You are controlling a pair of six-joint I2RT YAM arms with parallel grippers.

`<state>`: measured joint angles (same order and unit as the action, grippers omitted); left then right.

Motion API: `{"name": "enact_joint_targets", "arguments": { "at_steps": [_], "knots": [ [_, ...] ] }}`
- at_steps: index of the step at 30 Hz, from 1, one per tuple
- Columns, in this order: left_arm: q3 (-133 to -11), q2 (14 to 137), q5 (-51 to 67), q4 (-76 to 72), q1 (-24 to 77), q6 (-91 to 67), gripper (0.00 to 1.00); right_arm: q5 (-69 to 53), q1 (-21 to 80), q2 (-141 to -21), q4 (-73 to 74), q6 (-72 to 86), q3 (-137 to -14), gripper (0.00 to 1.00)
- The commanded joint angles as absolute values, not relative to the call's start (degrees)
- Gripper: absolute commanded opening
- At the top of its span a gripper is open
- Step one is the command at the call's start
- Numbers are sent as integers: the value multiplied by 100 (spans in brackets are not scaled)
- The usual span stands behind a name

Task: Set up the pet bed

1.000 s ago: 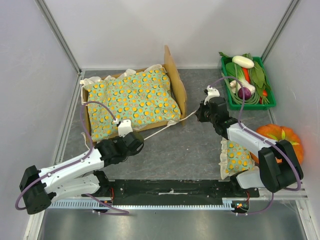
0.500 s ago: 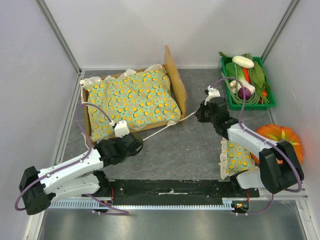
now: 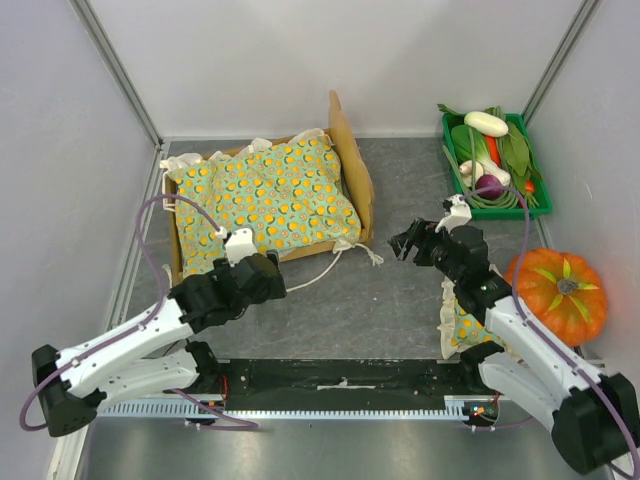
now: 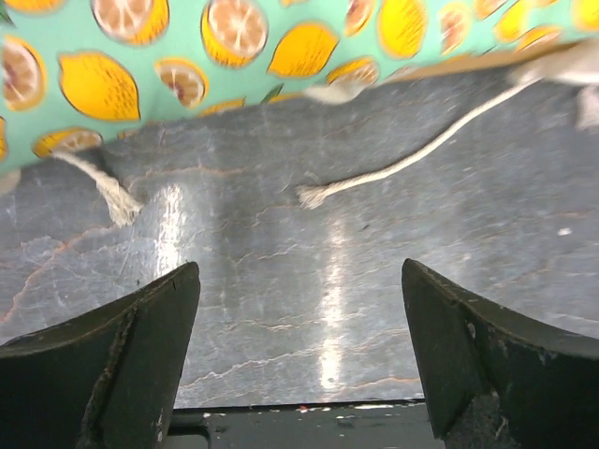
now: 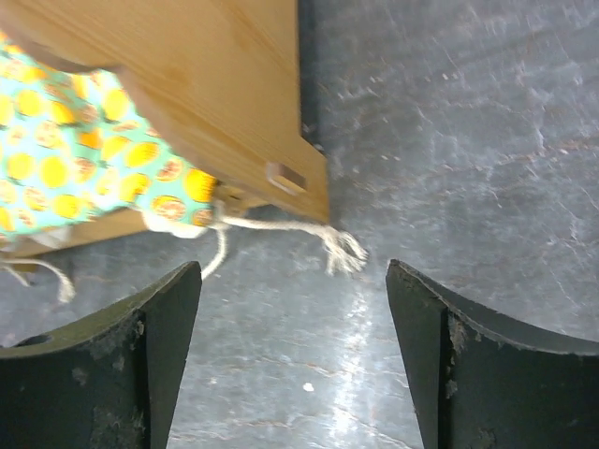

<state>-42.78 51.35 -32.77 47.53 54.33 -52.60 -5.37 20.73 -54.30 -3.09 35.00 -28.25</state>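
dark grey marbled tabletop (image 3: 400, 300) with shiny glare patches, plain white panel walls (image 3: 300, 60) on three sides, skinny aluminium corner posts (image 3: 115, 65), black rail (image 3: 300, 375) up front

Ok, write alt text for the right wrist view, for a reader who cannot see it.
The right end effector, open and empty, hangs over the grey table facing a corner of the light-wood pet bed. A green citrus-print blanket shows beside the wood, and a frayed white cord lies loose on the table.
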Motion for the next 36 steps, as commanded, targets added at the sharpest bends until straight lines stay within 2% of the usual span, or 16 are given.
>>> {"name": "enact_joint_targets", "arguments": {
  "at_steps": [1,5,9,11,16,20,26,36],
  "knots": [
    [-5088,4843,-3726,4913,5388,-4843,94,-45,2511,-4809,-18,4297,-3057,88],
    [-5685,5000,-3911,4939,5370,-4431,96,1586,3461,-5175,167,4526,-3558,90],
    [-6317,5220,-4078,5071,5283,-4254,100,2231,3911,-6186,702,5780,-4297,90],
    [-6459,5273,-3956,5071,5037,-4062,100,2565,4287,-6617,930,6787,-4552,90],
    [-6522,5142,-3051,4826,4019,-3657,100,4032,5666,-7161,712,7934,-4912,92],
    [-6416,4949,-2716,4729,3648,-3446,100,4201,5994,-7786,1011,8735,-5264,89],
    [-6390,4860,-2566,4737,3498,-3384,100,4071,6170,-8770,511,9448,-5458,81],
    [-6293,4667,-2575,4729,3393,-3349,100,4271,6196,-9667,-474,9466,-5747,81]
  ]
}}
